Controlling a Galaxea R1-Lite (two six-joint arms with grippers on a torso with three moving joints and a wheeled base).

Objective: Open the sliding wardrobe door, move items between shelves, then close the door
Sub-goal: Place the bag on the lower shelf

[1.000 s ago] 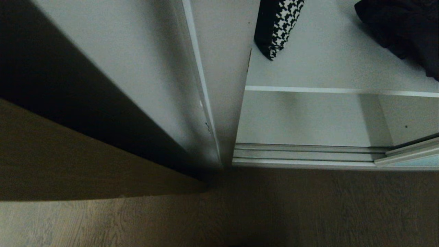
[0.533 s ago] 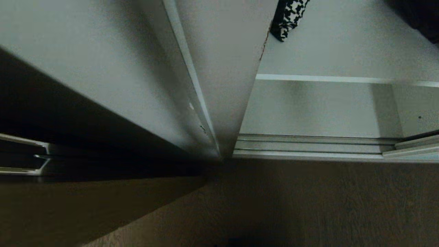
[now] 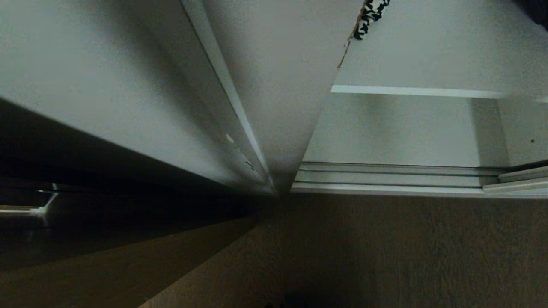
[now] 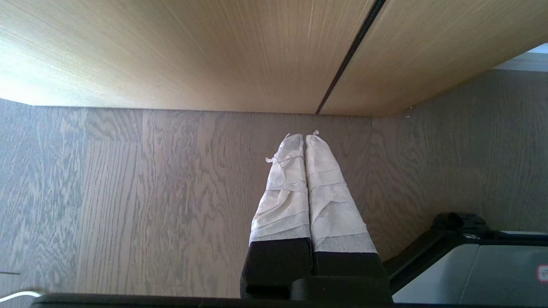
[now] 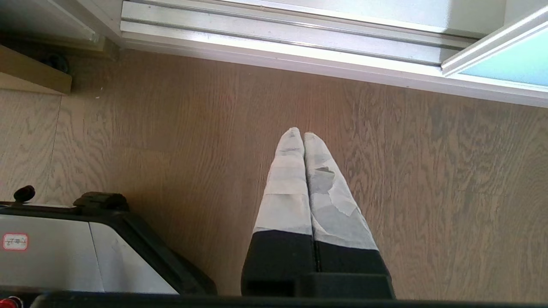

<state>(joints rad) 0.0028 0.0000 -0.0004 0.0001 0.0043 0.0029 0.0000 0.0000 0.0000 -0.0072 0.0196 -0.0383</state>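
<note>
The pale aqua frosted-glass sliding wardrobe door (image 5: 509, 64) with its thin silver frame shows only as a corner at about 1 o'clock in the right wrist view, standing in the silver floor track (image 5: 274, 36); in the head view a sliver of its frame (image 3: 520, 182) sits at 3 o'clock, so the wardrobe stands open across most of the visible width. Inside, a plain white shelf board (image 3: 428, 55) with a white front edge lies at 1 o'clock, above the wardrobe's white bottom board (image 3: 398, 132). At 12 o'clock a scrap of black-and-white houndstooth cushion (image 3: 370, 17) rests on that shelf against the white side panel (image 3: 274, 85). A dark scrap of the soft black fabric item (image 3: 537, 8) peeks in at the top right corner.

The right gripper (image 5: 303, 133), its fingers wrapped in pale tape, hangs clenched and empty over the grey-brown wood-grain floor (image 5: 428, 179), near the track. The left gripper (image 4: 304, 136) is likewise clenched and empty above the floor, near the light wood-grain door (image 4: 214, 51) with its dark groove.
</note>
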